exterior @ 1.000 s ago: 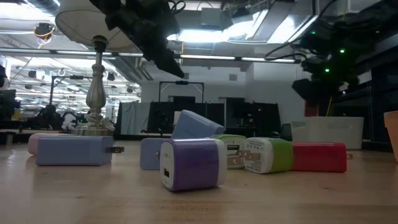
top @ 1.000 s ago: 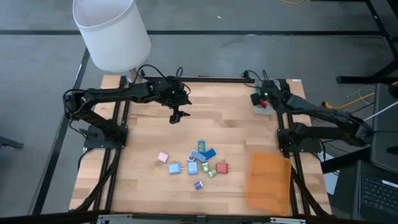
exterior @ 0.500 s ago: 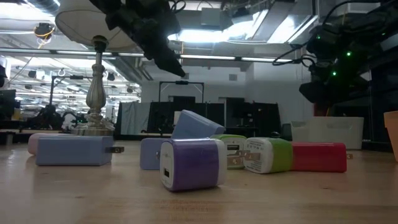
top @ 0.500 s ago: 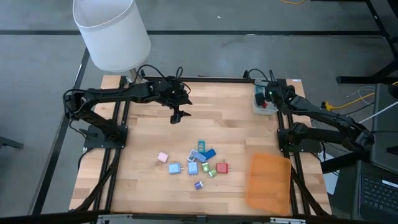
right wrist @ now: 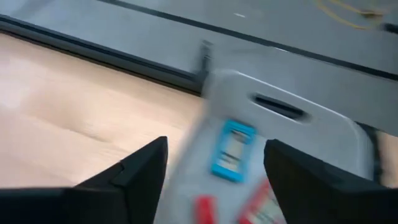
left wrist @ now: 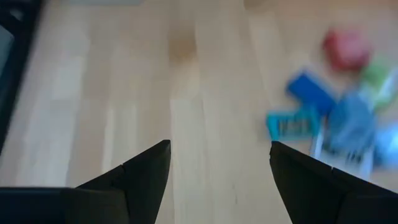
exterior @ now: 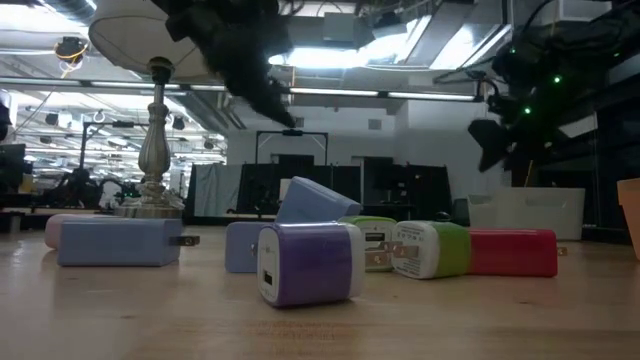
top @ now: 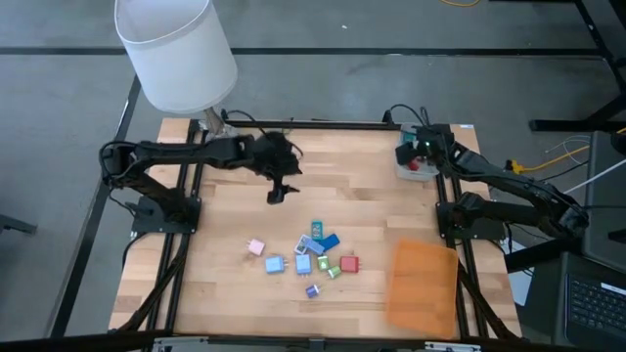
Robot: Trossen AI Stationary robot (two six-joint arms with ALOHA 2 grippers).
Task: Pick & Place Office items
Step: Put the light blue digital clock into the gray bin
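A few office items, one light blue [right wrist: 231,149], are seen in the grey tray [right wrist: 323,124] just under the open, empty right end effector [top: 409,152]. Most items [top: 315,254] remain clustered on the tabletop [top: 352,196], beyond the open left end effector [top: 276,194].

Right tool [top: 409,154], nearly shut a second ago, now stands parted over the grey rectangular plastic tray [top: 403,172], a small light-blue block [right wrist: 232,150] lying inside. Left tool [top: 277,196] has dropped slightly nearer the cluster of small coloured blocks [top: 315,256].
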